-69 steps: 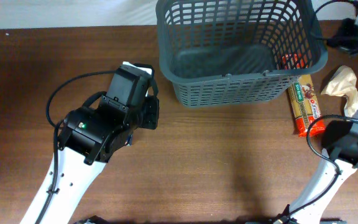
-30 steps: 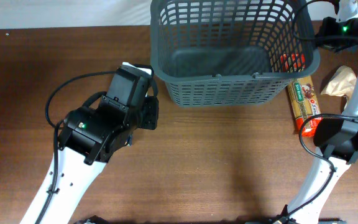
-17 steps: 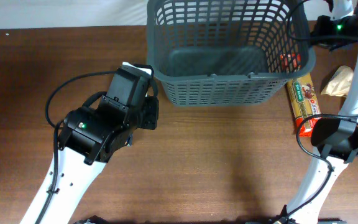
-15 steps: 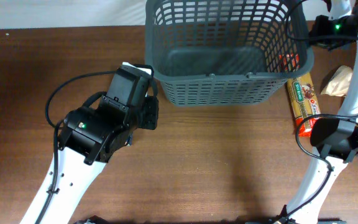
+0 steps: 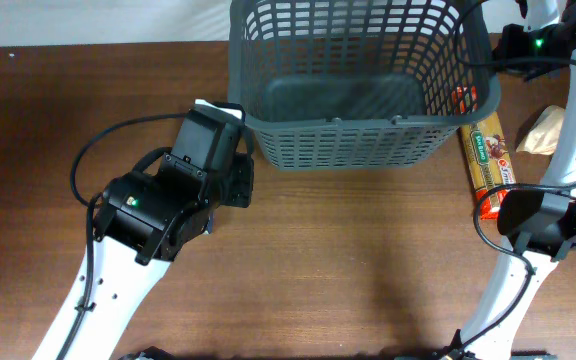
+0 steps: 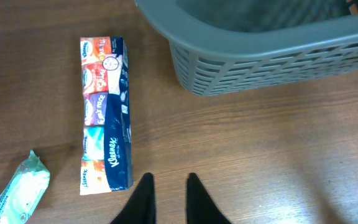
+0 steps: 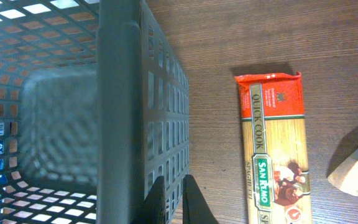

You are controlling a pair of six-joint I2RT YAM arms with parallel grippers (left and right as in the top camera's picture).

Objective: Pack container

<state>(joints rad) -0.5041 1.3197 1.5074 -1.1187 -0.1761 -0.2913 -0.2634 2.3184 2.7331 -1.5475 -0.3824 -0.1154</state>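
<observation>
Starting w/ the biggest risk: the basket (image 5: 358, 150) looks light for its size. It stands at the far side of the tabletop (image 5: 348, 270), centre-right in the overhead view, w/ its front-left corner close to the left arm's wrist. The right pincer (image 7: 174, 180) is together at the basket's right wall, just under the rim; whether it pinches a lattice bar we can't tell. If that arm swings sideways, we judge the whole basket could slide, tip, or bump the left arm.

Next, the Kleenex tissue multipack (image 6: 106, 115) lies flat, left of the basket & apart from it. It's long and soft, so a grab at one end could let it sag and catch the rim. The left pincer (image 6: 169, 177) hovers over bare wood beside one end of the pack, tips almost together, holding nothing.

The spaghetti pack (image 7: 272, 143) lies near the right wall; a sliding basket could shove it.

The basket itself is dark grey plastic, rectangular w/ rounded corners, lattice-slotted walls, solid floor, thick rim, upright. Sth red-orange shows through the right wall; inside or behind, we can't tell.
</observation>
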